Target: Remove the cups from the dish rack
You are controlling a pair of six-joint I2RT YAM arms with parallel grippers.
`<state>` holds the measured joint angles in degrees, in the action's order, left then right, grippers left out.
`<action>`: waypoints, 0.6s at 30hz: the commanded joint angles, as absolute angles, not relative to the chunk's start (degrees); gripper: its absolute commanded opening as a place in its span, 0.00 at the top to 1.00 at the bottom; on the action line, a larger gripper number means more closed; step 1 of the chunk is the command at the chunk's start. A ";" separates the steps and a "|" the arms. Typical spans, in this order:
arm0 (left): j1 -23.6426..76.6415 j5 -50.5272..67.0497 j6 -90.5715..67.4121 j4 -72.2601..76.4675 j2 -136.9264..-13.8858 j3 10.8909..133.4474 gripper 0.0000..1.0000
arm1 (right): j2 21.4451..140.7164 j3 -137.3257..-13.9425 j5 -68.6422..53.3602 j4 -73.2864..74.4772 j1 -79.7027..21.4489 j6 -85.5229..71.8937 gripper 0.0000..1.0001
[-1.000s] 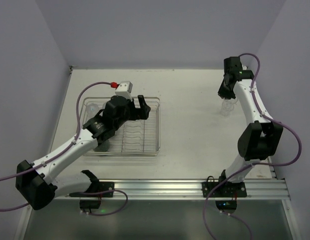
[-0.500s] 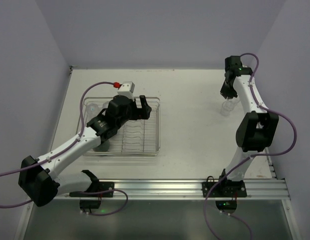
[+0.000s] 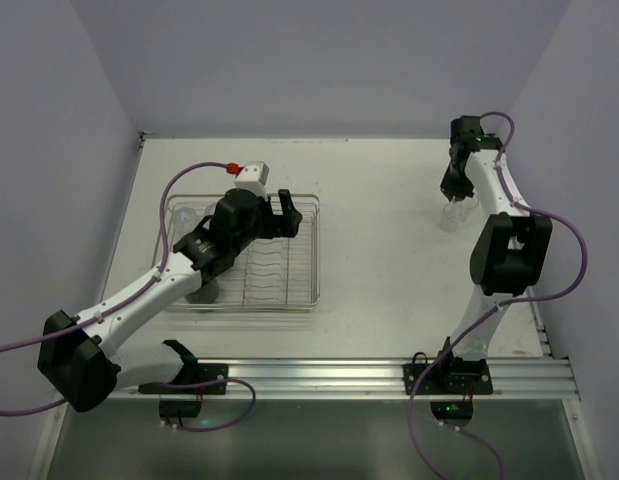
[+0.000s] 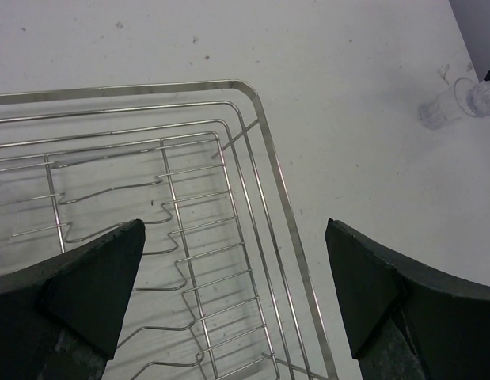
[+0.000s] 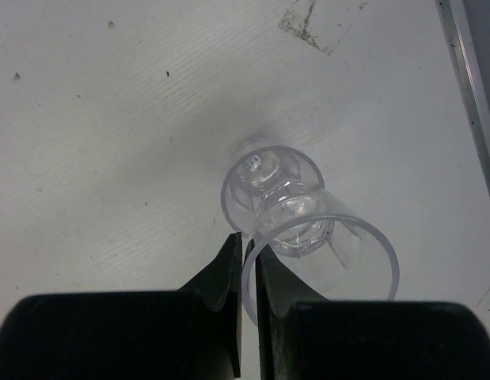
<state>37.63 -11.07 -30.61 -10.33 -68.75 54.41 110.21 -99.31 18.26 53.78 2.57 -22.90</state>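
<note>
Both jaws of the right gripper [image 5: 247, 261] closed thin on the rim wall of a clear tumbler [image 5: 308, 214], one finger inside the mouth and one outside. The tumbler hangs mouth-up below the wrist, its base in the mouth of another clear cup standing at about 2 o'clock on the tabletop, well apart from the rack. Cannot tell whether the base is fully seated.

Left gripper [image 4: 237, 261] spread wide, holding nothing. It hovers over the dish rack [image 3: 317, 262] near the rack's 1 o'clock corner, with only bare plate-slot wires under its fingers. The rack itself sits at 9 to 10 o'clock on the table.

A faint clear shape, likely one more clear cup [image 3: 184, 214], shows at the rack's 11 o'clock corner. The left arm hides much of the rack's left and middle part.

Step in hand, as I read it — placing this tumbler outside the rack. The next move calls for a settled base, a gentle parting of the right jaws, and a straight lift so the inner finger does not drag the rim and tip it. The left gripper would then need to travel toward 11 o'clock — nothing to pick where it hangs.
</note>
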 commanded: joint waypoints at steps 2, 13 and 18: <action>37.00 -11.08 -29.36 -7.38 -68.91 53.88 0.00 | 109.86 -100.64 17.76 51.59 2.46 -22.15 1.00; 36.48 -10.63 -29.27 -7.38 -69.17 53.26 0.00 | 112.15 -101.69 16.00 51.68 2.37 -22.06 1.00; 36.12 -10.55 -29.18 -7.73 -69.08 53.35 0.00 | 112.32 -100.99 15.82 51.50 2.37 -22.06 1.00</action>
